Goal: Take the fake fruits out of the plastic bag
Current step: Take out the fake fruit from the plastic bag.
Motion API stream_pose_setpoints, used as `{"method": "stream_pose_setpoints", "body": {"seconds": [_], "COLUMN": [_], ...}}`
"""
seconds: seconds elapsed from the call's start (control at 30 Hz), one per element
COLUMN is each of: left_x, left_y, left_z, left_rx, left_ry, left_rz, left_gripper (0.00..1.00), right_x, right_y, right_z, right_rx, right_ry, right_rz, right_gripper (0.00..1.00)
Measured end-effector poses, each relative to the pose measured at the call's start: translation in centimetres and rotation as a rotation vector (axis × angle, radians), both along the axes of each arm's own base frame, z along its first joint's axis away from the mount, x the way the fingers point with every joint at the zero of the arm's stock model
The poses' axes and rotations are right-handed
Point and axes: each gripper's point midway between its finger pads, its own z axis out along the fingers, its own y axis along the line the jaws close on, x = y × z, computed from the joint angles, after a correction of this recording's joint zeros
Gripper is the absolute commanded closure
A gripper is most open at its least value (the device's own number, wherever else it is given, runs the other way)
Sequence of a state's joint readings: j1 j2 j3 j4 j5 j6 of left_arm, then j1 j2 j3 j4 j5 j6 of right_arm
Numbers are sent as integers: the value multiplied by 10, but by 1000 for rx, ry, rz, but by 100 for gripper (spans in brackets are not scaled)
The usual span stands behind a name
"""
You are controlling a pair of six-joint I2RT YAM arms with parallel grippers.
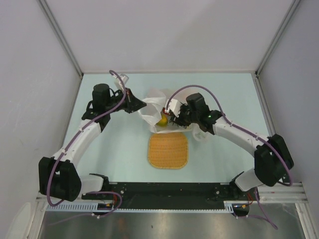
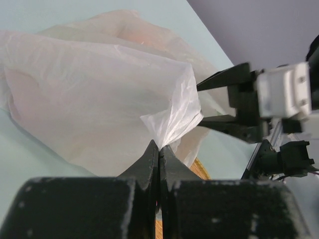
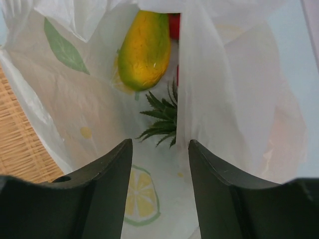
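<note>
The white plastic bag (image 1: 152, 107) lies at the table's centre, behind the woven mat. My left gripper (image 1: 144, 105) is shut on a pinched edge of the bag (image 2: 99, 89) and holds it up. My right gripper (image 1: 171, 119) is open at the bag's mouth, its fingers (image 3: 107, 172) just inside the opening. Inside the bag (image 3: 234, 99) I see the yellow-orange-green mango (image 3: 144, 47), the pineapple's spiky green crown (image 3: 162, 117) and a bit of the red piece (image 3: 173, 25). The mango shows yellow in the top view (image 1: 162, 120). The pineapple's body is hidden by a fold.
The flat woven orange mat (image 1: 168, 150) lies in front of the bag, its edge visible in the right wrist view (image 3: 20, 144). White enclosure walls surround the pale green table (image 1: 99, 149). My right gripper's fingers (image 2: 224, 102) show beside the bag in the left wrist view.
</note>
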State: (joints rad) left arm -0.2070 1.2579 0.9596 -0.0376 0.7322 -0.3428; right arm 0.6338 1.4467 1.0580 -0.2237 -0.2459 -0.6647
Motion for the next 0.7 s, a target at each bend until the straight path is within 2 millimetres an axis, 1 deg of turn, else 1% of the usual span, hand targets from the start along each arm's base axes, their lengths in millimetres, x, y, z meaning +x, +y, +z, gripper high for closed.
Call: {"method": "stream_pose_setpoints", "body": {"seconds": [0.1, 0.17, 0.3, 0.37, 0.43, 0.47, 0.5, 0.57, 0.6, 0.7], "left_x": [4, 7, 11, 11, 11, 11, 11, 11, 11, 12], "left_y": [0, 0, 0, 1, 1, 1, 1, 1, 1, 1], "left_z": [0, 3, 11, 12, 11, 11, 11, 11, 11, 10], "left_rx": [-2, -1, 2, 2, 3, 3, 3, 3, 3, 4], "left_ry": [3, -5, -31, -32, -32, -32, -32, -31, -31, -26], "left_rz": [6, 9, 18, 21, 22, 22, 22, 22, 22, 23], "left_gripper": [99, 99, 99, 99, 99, 99, 99, 99, 99, 99], "right_x": [6, 10, 21, 30, 39, 44, 50, 57, 60, 67], "right_y": [6, 9, 14, 15, 15, 14, 13, 12, 12, 9], "right_z": [-24, -37, -53, -63, -72, -76, -79, -83, -85, -81], "right_rx": [-55, -84, -130, -155, -189, -206, -222, -246, -256, -268], "right_ry": [0, -7, -43, -66, -95, -114, -134, -168, -181, -218], "right_rz": [0, 4, -3, -21, -50, -67, -83, -102, -110, -128], "right_gripper": [45, 44, 43, 42, 45, 47, 58, 72, 84, 94]}}
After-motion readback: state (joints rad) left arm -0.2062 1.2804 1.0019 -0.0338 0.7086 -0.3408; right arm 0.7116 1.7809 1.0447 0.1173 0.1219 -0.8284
